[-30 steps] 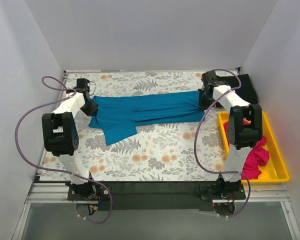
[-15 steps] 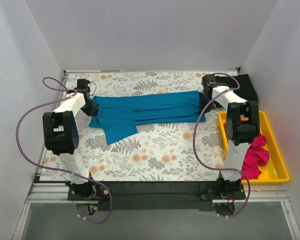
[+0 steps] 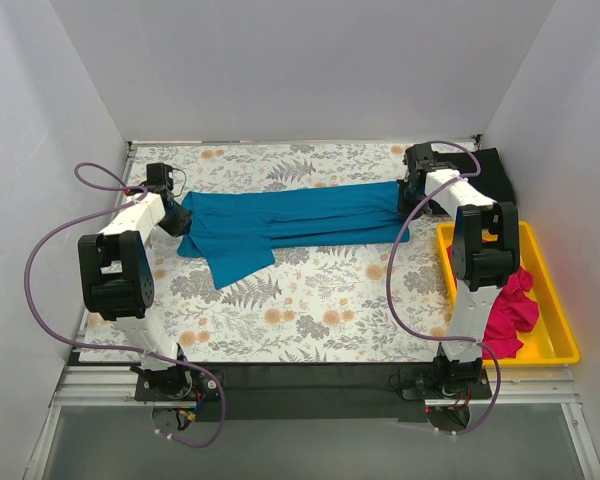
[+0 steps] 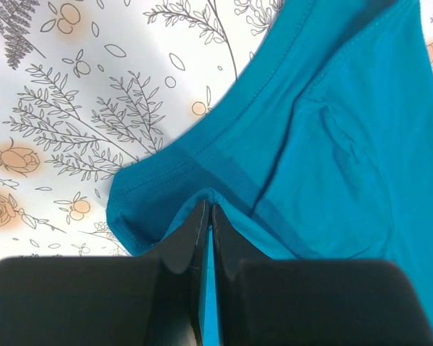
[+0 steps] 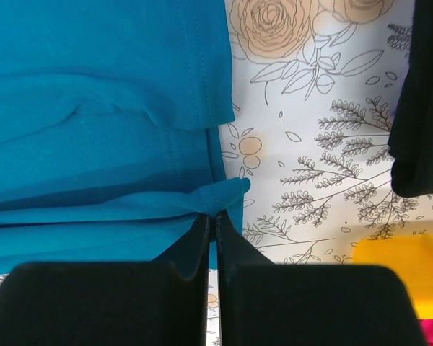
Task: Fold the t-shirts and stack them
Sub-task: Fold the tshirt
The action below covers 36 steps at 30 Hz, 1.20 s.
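Observation:
The teal-blue t-shirt (image 3: pixel 290 218) lies stretched left to right across the floral table, folded lengthwise, one sleeve hanging toward the front left. My left gripper (image 3: pixel 177 218) is shut on its left end, seen in the left wrist view (image 4: pixel 208 209) pinching the teal-blue t-shirt (image 4: pixel 332 130). My right gripper (image 3: pixel 408 200) is shut on its right end, seen in the right wrist view (image 5: pixel 212 215) pinching a fold of the teal-blue t-shirt (image 5: pixel 94 108). The black t-shirt (image 3: pixel 492 175) lies at the back right. The magenta-pink t-shirt (image 3: pixel 508 305) lies in the yellow tray.
The yellow plastic tray (image 3: pixel 555 290) stands along the right side, next to the right arm. White walls enclose the table on the left, back and right. The floral table cover (image 3: pixel 320 300) shows in front of the shirt. The black shirt's edge (image 5: pixel 422 108) shows in the right wrist view.
My left gripper has barely moved, and the shirt looks unchanged. My right gripper has shifted a little toward the back.

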Tool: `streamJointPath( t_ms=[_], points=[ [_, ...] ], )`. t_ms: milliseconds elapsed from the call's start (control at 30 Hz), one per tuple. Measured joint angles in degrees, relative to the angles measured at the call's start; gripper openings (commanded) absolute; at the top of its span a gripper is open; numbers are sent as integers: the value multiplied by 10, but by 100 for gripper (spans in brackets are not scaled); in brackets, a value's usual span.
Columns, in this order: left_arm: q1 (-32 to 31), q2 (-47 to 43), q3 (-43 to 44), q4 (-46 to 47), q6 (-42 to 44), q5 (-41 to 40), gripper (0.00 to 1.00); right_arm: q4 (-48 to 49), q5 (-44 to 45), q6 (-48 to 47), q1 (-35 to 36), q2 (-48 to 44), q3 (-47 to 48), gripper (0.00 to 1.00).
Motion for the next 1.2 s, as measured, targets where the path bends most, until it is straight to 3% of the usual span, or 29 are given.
streamJointPath(
  t_ms=[333, 400, 433, 600, 767, 800, 1000, 1200],
  points=[
    [2, 9, 0, 24, -3, 5, 0, 3, 0, 1, 0, 9, 13, 1],
    [2, 20, 0, 30, -3, 6, 0, 8, 0, 2, 0, 18, 17, 5],
    [2, 26, 0, 31, -3, 6, 2, 11, 0, 2, 0, 24, 18, 12],
    [3, 30, 0, 36, 5, 8, 30, 13, 0, 3, -1, 41, 21, 45],
    [3, 6, 0, 38, 20, -2, 74, 13, -16, 1, 0, 23, 22, 61],
    [3, -5, 0, 38, 25, -4, 77, 13, -20, 0, 0, 14, 22, 61],
    [-8, -127, -33, 43, 40, -18, 79, 43, -82, 8, 38, -93, -5, 67],
    [-64, -241, -153, 26, 42, 3, 72, 135, -178, 45, 166, -159, -94, 63]
  ],
)
